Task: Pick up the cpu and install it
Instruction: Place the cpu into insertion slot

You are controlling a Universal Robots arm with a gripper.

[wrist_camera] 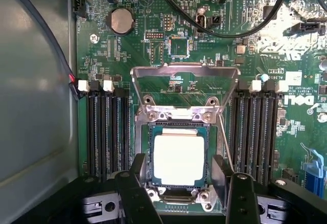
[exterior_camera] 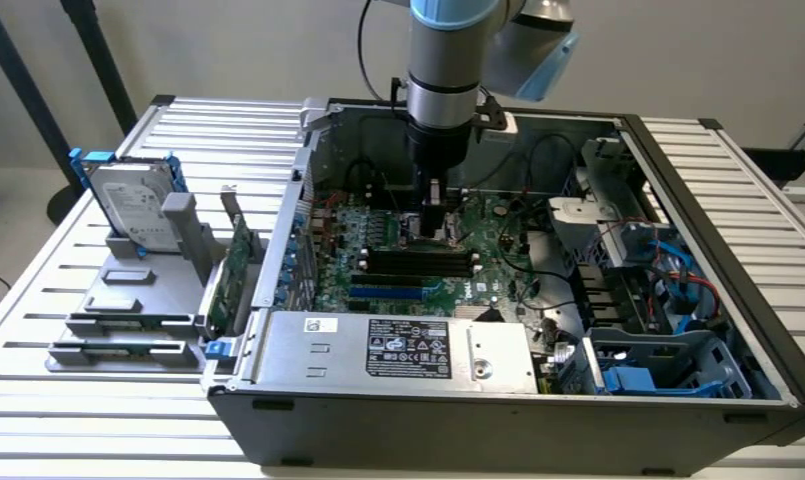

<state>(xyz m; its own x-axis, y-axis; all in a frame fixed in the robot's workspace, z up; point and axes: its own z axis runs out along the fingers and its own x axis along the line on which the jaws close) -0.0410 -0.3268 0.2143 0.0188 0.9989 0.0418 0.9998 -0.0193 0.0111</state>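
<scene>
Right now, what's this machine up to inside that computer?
A robot arm hangs over the board inside an open computer case. Its fingers are open, one on each side of the cpu, which lies flat in its socket. They do not appear to clamp it. The socket's metal frame stands flipped up, not yet closed over the chip.
</scene>
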